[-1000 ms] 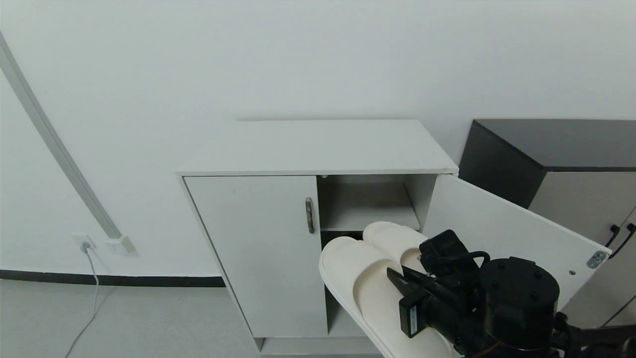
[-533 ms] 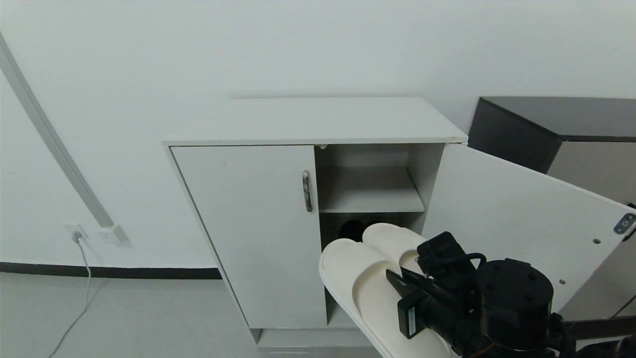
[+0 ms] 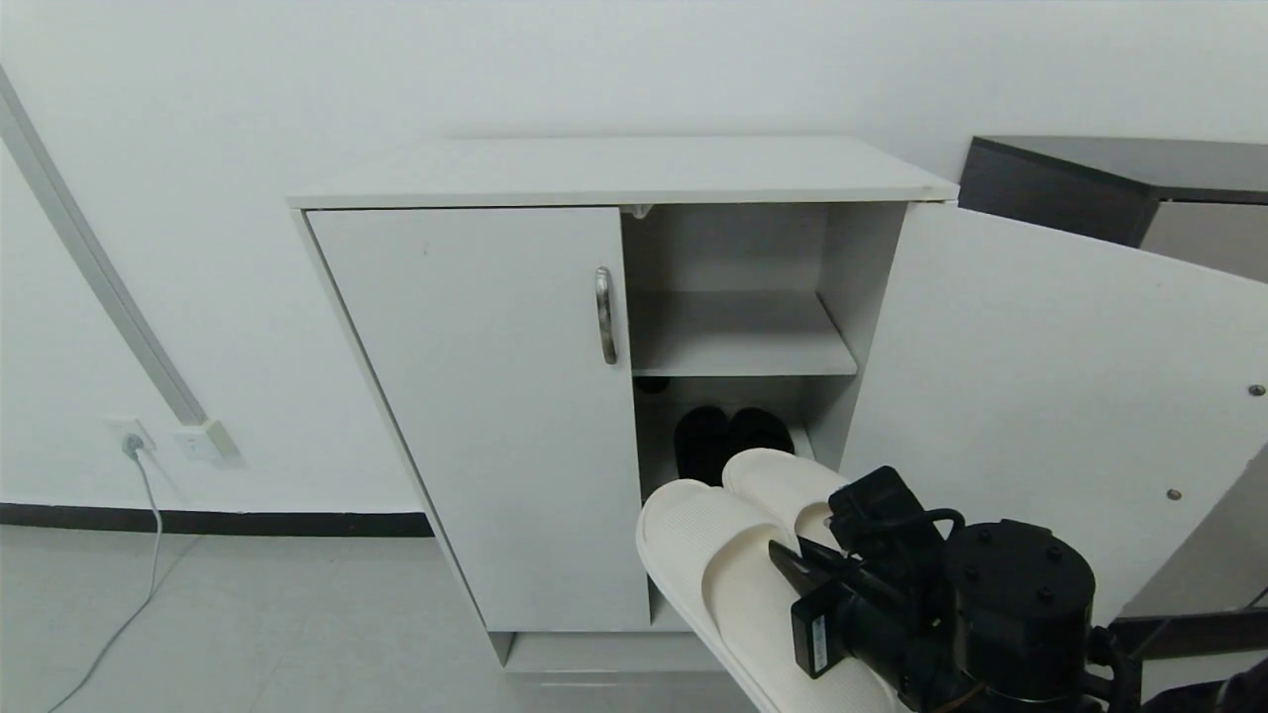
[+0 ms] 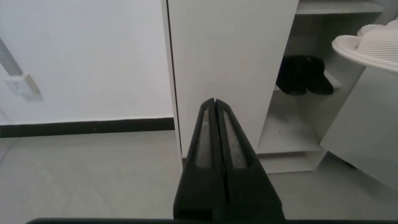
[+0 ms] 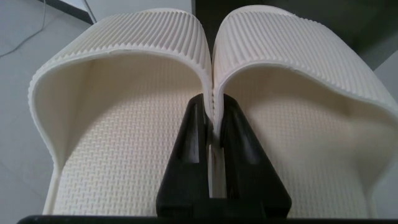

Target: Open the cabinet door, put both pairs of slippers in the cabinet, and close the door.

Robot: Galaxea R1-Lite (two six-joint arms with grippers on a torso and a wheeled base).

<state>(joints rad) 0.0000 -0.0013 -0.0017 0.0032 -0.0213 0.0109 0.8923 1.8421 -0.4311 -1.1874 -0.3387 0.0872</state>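
Pinching the white slippers [image 3: 713, 540] at lower centre, right gripper [image 5: 211, 109] faces the open cabinet [image 3: 614, 170]; left gripper [image 4: 215, 111] pressed together.

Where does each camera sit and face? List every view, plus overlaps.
Head: high, looking down at the cabinet; right arm holds white slippers.
Left wrist: behind its shut jaws, facing the lower compartment.
Right wrist: behind its jaws, clamped on the white slippers.
Shared: black slippers inside, in head and left wrist views.
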